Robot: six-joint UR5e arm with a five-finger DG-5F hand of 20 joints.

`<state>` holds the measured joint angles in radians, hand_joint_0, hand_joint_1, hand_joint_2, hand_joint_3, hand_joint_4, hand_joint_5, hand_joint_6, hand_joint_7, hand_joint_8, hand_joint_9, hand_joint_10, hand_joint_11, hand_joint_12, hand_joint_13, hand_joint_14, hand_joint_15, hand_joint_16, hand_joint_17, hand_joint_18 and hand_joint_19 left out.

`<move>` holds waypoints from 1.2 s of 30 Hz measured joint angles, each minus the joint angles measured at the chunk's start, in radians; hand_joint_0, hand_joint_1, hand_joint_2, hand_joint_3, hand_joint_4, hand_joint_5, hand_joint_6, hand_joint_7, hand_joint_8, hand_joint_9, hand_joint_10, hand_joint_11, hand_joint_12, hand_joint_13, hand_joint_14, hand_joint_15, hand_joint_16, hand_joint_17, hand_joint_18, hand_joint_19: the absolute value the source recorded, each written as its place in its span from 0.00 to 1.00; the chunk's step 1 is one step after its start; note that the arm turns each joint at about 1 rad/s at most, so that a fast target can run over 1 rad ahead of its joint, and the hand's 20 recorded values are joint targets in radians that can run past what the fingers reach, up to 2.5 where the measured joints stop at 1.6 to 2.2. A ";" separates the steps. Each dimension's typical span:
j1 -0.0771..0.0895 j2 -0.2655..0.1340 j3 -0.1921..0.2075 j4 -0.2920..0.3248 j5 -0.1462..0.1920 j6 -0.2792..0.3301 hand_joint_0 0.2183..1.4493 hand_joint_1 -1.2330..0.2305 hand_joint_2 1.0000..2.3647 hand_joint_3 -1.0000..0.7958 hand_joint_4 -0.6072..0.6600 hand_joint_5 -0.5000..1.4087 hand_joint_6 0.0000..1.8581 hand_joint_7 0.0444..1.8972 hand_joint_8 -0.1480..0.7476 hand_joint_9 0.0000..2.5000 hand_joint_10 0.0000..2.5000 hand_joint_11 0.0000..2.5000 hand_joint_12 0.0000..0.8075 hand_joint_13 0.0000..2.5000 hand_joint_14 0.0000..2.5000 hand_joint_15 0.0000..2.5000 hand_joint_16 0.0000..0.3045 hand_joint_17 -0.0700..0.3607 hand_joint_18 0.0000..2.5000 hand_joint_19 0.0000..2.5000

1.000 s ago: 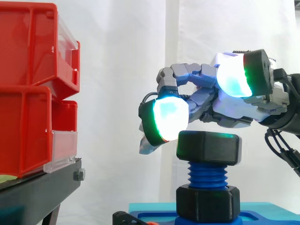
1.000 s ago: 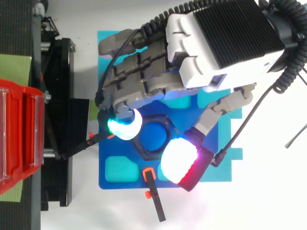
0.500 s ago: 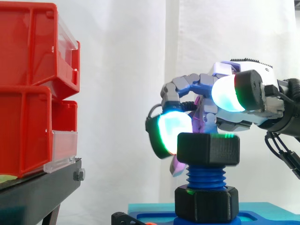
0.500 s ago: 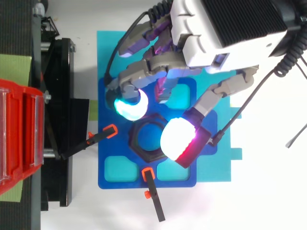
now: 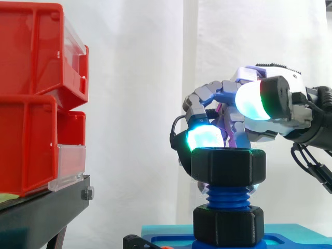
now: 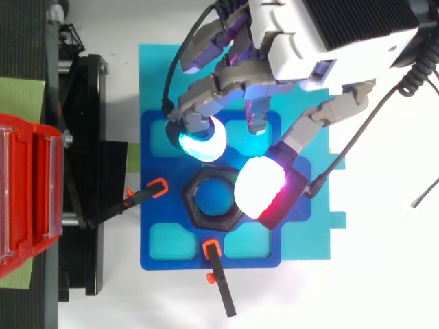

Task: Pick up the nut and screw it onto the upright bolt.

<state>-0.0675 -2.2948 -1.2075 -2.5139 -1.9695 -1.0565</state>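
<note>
A black hex nut [image 5: 228, 166] sits on top of the upright blue bolt [image 5: 228, 194], with a few threads bare beneath it. In the top view the nut [image 6: 199, 212] rings the bolt's blue end [image 6: 216, 197]. My hand [image 6: 329, 34] reaches in from the right and hovers over the nut. One cyan fingertip [image 5: 205, 139] rests against the nut's far rim. The thumb's white and red pad [image 6: 264, 192] hangs above the nut's right side, clear of it. Nothing is pinched between them.
A second black nut [image 5: 228, 225] sits at the bolt's foot on a blue base [image 6: 158, 253], which lies on a cyan plate [image 6: 154, 75]. Two orange-tipped clamps [image 6: 219, 277] hold the base. Red bins [image 5: 31, 104] on a black stand [image 5: 41, 212] rise to the left.
The nut has turned on the bolt and sits slightly lower. The cyan fingertip swept from the nut's left side round to its far rim, and the thumb moved with it.
</note>
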 measured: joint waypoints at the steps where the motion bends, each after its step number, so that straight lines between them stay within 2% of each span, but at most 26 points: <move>1: 0.000 0.000 0.001 0.004 -0.001 0.000 0.23 0.64 0.00 0.28 0.54 0.29 0.37 0.60 0.39 0.69 0.00 0.11 0.21 0.50 0.00 0.03 0.03 0.20 0.35 0.00; 2: -0.001 0.000 0.003 0.010 -0.003 0.001 0.23 0.65 0.00 0.28 0.56 0.29 0.34 0.66 0.41 0.67 0.00 0.12 0.22 0.49 0.00 0.02 0.03 0.21 0.34 0.00; 3: -0.001 0.000 0.006 0.013 -0.004 0.002 0.23 0.67 0.00 0.28 0.61 0.28 0.28 0.78 0.46 0.64 0.00 0.12 0.26 0.47 0.00 0.03 0.05 0.23 0.31 0.00; 4: 0.000 0.000 0.009 0.015 -0.006 0.002 0.22 0.71 0.00 0.28 0.64 0.25 0.27 0.68 0.51 0.58 0.00 0.12 0.31 0.42 0.00 0.02 0.08 0.28 0.29 0.00; 5: 0.000 0.000 0.015 0.016 -0.007 0.002 0.22 0.71 0.00 0.28 0.65 0.25 0.27 0.66 0.52 0.58 0.00 0.11 0.31 0.42 0.00 0.02 0.08 0.29 0.30 0.00; 6: 0.000 0.000 0.019 0.017 -0.008 0.002 0.21 0.72 0.00 0.28 0.68 0.23 0.27 0.59 0.53 0.57 0.00 0.11 0.35 0.40 0.00 0.02 0.09 0.31 0.29 0.00; 11: 0.000 0.000 0.049 0.009 -0.015 0.007 0.20 0.74 0.00 0.28 0.69 0.20 0.27 0.51 0.51 0.43 0.00 0.05 0.38 0.31 0.00 0.00 0.10 0.32 0.21 0.00; 13: 0.000 0.000 0.060 0.007 -0.019 0.013 0.20 0.75 0.00 0.28 0.66 0.19 0.27 0.44 0.48 0.35 0.00 0.00 0.39 0.25 0.00 0.00 0.11 0.34 0.16 0.00; 19: 0.009 0.000 0.075 0.008 -0.020 0.035 0.19 0.77 0.00 0.28 0.62 0.17 0.27 0.35 0.43 0.21 0.00 0.00 0.41 0.14 0.00 0.00 0.12 0.36 0.01 0.00; 25: 0.029 0.000 0.052 0.004 -0.018 0.029 0.19 0.80 0.00 0.28 0.57 0.16 0.27 0.29 0.37 0.11 0.00 0.00 0.41 0.04 0.00 0.00 0.13 0.37 0.00 0.00; 29: 0.046 0.000 0.020 0.004 -0.007 0.029 0.18 0.82 0.00 0.28 0.56 0.15 0.27 0.28 0.33 0.09 0.00 0.00 0.38 0.03 0.00 0.00 0.14 0.38 0.00 0.00; 36: 0.060 0.000 -0.011 0.005 0.008 0.030 0.18 0.82 0.00 0.28 0.57 0.15 0.27 0.29 0.33 0.09 0.00 0.00 0.38 0.03 0.00 0.00 0.14 0.38 0.00 0.00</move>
<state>-0.0078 -2.2949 -1.2188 -2.5089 -1.9613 -1.0262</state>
